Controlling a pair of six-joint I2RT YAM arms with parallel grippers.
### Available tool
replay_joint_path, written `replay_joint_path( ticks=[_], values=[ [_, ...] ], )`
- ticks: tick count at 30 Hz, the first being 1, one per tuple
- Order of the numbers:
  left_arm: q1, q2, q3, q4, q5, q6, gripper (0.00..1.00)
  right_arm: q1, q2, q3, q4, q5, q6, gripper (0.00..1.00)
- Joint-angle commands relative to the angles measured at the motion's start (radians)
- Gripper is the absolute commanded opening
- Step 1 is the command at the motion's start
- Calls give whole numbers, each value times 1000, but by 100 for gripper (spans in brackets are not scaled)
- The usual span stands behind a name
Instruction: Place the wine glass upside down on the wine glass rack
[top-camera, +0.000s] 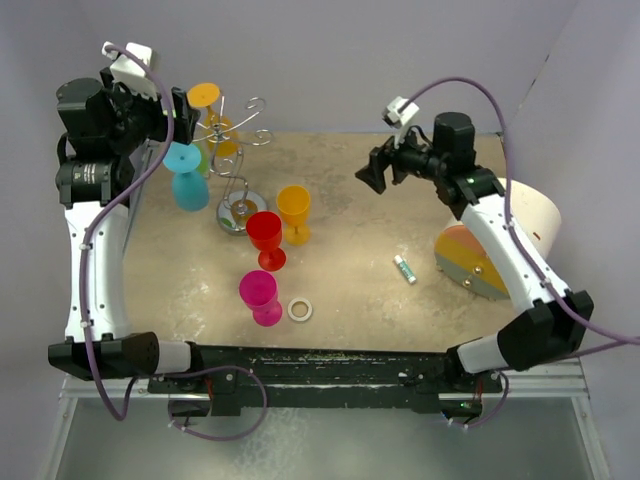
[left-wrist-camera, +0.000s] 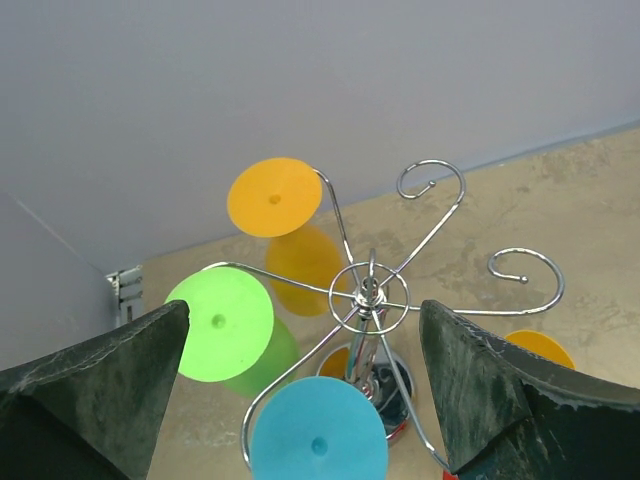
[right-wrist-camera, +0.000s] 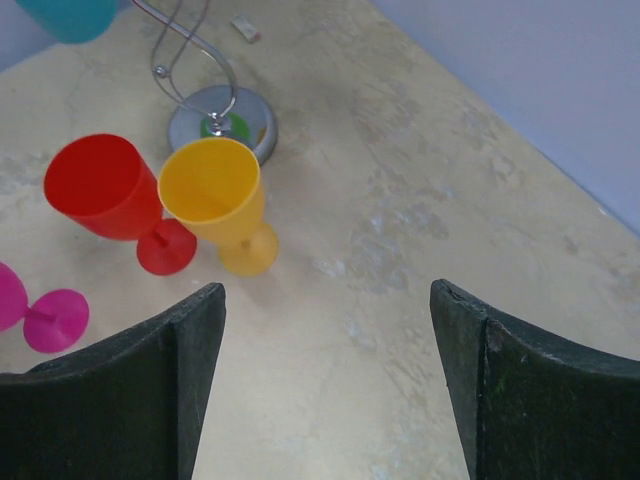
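Note:
The wine glass rack (top-camera: 236, 148) stands at the back left on its round metal base (top-camera: 240, 215). Three glasses hang upside down on it: orange (left-wrist-camera: 274, 197), green (left-wrist-camera: 222, 322) and teal (left-wrist-camera: 318, 435). Three curled hooks (left-wrist-camera: 432, 178) are bare. A yellow glass (top-camera: 293, 212), a red glass (top-camera: 266, 238) and a magenta glass (top-camera: 260, 297) stand upright on the table. My left gripper (top-camera: 186, 112) is open and empty, just above and left of the rack top (left-wrist-camera: 370, 290). My right gripper (top-camera: 372, 168) is open and empty, raised right of the yellow glass (right-wrist-camera: 212, 190).
A white ring (top-camera: 300, 310) lies beside the magenta glass. A small tube (top-camera: 404, 268) lies right of centre. A large roll (top-camera: 500, 240) sits at the right edge under my right arm. Walls close the back and sides.

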Motion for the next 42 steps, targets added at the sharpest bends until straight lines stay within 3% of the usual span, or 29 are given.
replay_joint_path(
  ticks=[1,11,17,30,42],
  values=[
    [6,-44,4,35,-73,41,99,82,86,105,85,81,55,85],
    [6,-21,40,-31,-94,122,99,266,360,335,20,195,94,76],
    [7,-9,67,-28,-164,139,99,338,454,393,-30,329,94,70],
    [7,-5,96,-51,-268,183,99,394,536,387,-71,471,97,55],
    [8,-11,91,-57,-289,205,99,410,613,444,-127,473,104,37]
  ],
)
